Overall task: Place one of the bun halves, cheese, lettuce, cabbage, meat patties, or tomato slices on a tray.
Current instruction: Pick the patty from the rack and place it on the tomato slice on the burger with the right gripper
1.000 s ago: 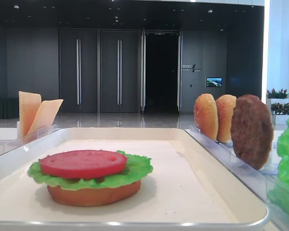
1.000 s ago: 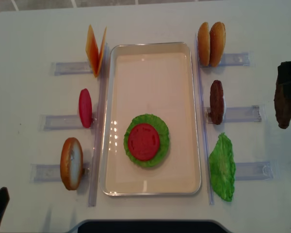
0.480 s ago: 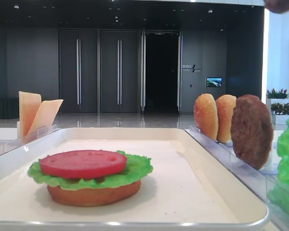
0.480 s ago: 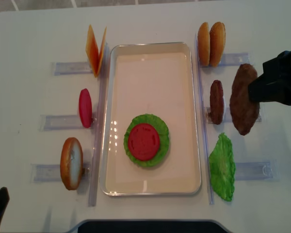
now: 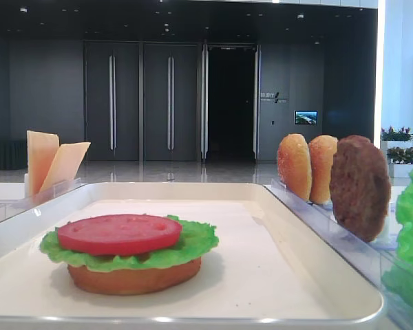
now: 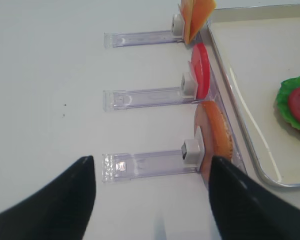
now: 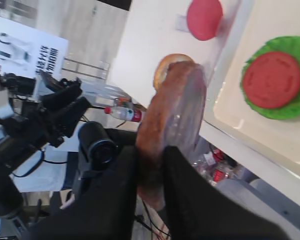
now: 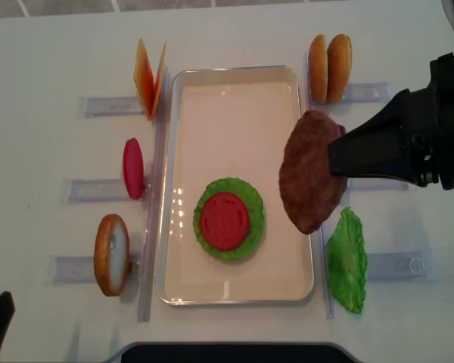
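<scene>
My right gripper (image 8: 339,156) is shut on a brown meat patty (image 8: 310,181), held edge-up in the air over the right rim of the white tray (image 8: 234,83). In the right wrist view the patty (image 7: 176,115) sits clamped between the black fingers (image 7: 185,200). On the tray lies a stack of a flat bun half (image 5: 134,280), lettuce (image 8: 251,234) and a tomato slice (image 8: 224,220). A second patty (image 5: 360,185) stands in the right rack. My left gripper (image 6: 152,200) hangs open over the table left of the tray, holding nothing.
Clear racks flank the tray. The left ones carry cheese (image 8: 150,76), a tomato slice (image 8: 133,168) and a bun half (image 8: 111,253). The right ones carry two domed bun halves (image 8: 329,68) and a lettuce leaf (image 8: 346,261).
My right gripper has carried the patty leftward, from beyond the right racks to above the tray's right rim. The left gripper and the stack have not moved.
</scene>
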{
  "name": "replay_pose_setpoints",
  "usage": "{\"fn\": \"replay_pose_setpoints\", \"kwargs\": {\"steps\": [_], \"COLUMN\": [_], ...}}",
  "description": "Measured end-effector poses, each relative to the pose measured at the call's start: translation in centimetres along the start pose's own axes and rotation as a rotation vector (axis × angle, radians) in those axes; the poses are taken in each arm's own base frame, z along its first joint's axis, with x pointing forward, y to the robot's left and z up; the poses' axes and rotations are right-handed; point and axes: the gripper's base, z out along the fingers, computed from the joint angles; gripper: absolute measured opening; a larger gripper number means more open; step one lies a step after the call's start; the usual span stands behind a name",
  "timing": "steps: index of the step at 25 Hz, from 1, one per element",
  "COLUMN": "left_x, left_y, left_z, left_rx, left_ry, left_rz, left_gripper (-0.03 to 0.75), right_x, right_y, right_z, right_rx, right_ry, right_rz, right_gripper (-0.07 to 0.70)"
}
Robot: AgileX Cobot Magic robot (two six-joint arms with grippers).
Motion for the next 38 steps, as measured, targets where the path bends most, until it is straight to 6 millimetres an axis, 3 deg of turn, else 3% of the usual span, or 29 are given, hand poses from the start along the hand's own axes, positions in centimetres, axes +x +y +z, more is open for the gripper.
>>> {"fn": "replay_pose_setpoints", "kwargs": {"steps": [11, 19, 30, 38], "left_x": [0.0, 0.0, 0.0, 0.0], "left_y": [0.0, 0.0, 0.0, 0.0], "left_z": [0.0, 0.0, 0.0, 0.0], "left_rx": [0.000, 0.000, 0.000, 0.000], "left_ry": [0.000, 0.000, 0.000, 0.000], "left_rz": [0.000, 0.000, 0.000, 0.000], "left_gripper": [0.534, 0.534, 0.534, 0.534], "right_x": [-0.6, -2.1, -3.3, -4.2], "right_y": [-0.9, -2.7, -4.4, -6.5], "right_z": [0.7, 2.1, 7.1, 9.3], "right_rx": [-0.068, -0.070, -0.140, -0.154], "right_ry": [-0.052, -0.059, -0.015, -0.029], "right_rz": [0.003, 0.034, 0.019, 0.020], "right_gripper": [0.146, 0.146, 0.146, 0.146]}}
